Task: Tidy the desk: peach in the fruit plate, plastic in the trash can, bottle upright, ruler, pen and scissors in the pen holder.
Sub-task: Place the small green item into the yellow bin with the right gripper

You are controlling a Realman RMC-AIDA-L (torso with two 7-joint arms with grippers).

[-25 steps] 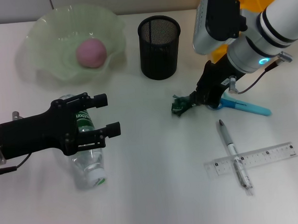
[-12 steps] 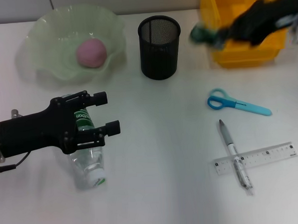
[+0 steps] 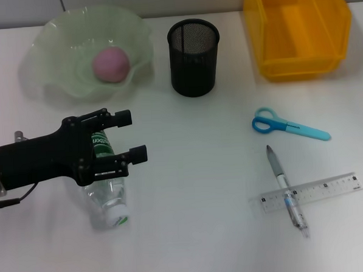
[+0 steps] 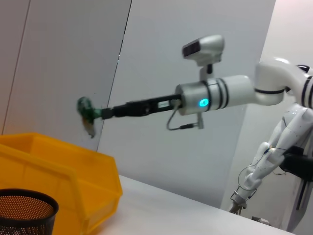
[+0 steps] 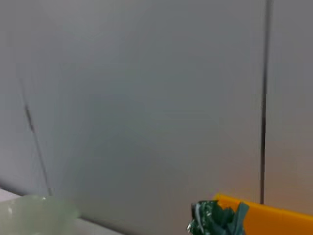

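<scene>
While stretched level high above the yellow trash can [image 4: 54, 161] at the desk's far right corner, right gripper [image 4: 105, 112] jaws pinched on green plastic [image 4: 87, 111]. Left gripper [image 3: 124, 139] jaws spread wide, hovering over the lying bottle [image 3: 108, 197] near the left edge.

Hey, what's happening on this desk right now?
The right gripper holds a crumpled green plastic scrap in the air above the yellow bin. The left gripper hovers open over the lying bottle. The peach sits in the fruit plate; scissors, pen and ruler lie on the desk.
</scene>
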